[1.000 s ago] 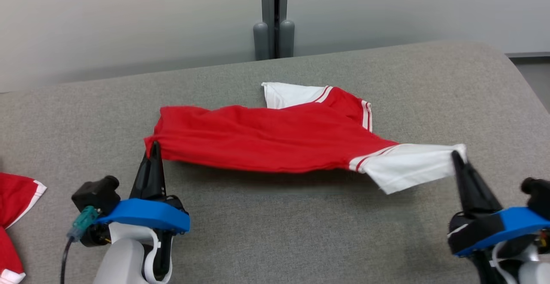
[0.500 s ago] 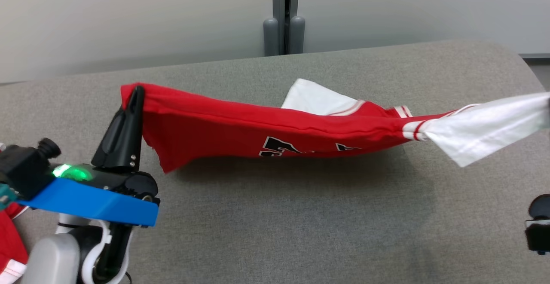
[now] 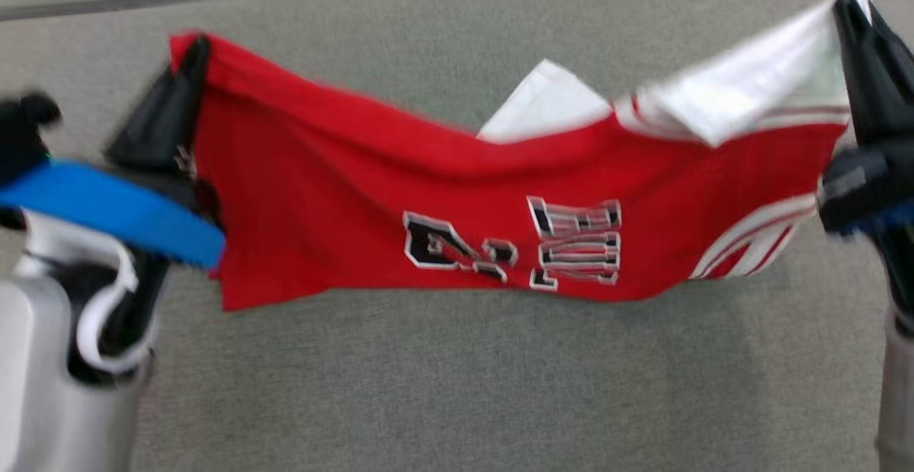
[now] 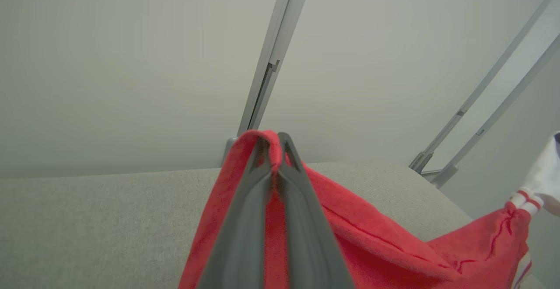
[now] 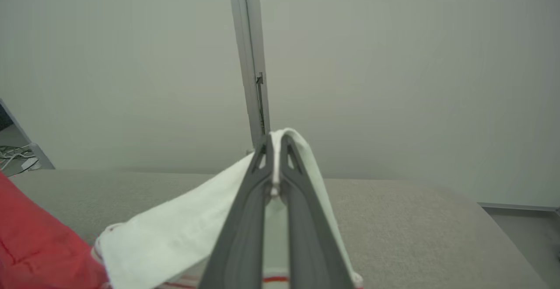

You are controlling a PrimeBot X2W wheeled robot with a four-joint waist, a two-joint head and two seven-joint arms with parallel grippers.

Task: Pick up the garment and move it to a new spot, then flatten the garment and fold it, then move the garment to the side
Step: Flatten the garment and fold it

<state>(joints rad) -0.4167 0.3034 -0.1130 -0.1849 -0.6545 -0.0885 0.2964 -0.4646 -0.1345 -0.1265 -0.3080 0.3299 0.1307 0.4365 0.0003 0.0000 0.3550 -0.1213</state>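
The garment [image 3: 400, 179] is a red jersey with white sleeves and black-and-white lettering, hanging stretched between my two grippers above the grey surface [image 3: 457, 386]. My left gripper [image 3: 196, 47] is shut on its red corner at the upper left; the left wrist view shows that gripper [image 4: 274, 142] pinching a red fold of the garment [image 4: 350, 245]. My right gripper [image 3: 850, 8] is shut on the white sleeve at the upper right; the right wrist view shows that gripper [image 5: 275, 144] clamped on white cloth of the garment [image 5: 175, 232].
The grey padded surface [image 5: 415, 219] spreads under the hanging cloth and ends at a pale wall [image 4: 131, 61] with a metal post [image 5: 249, 61]. Its right edge curves down towards the floor.
Both grippers have risen with the garment, lifting it off the surface so it hangs with the lettering showing. The head camera has tilted down, and the right gripper is back in view.
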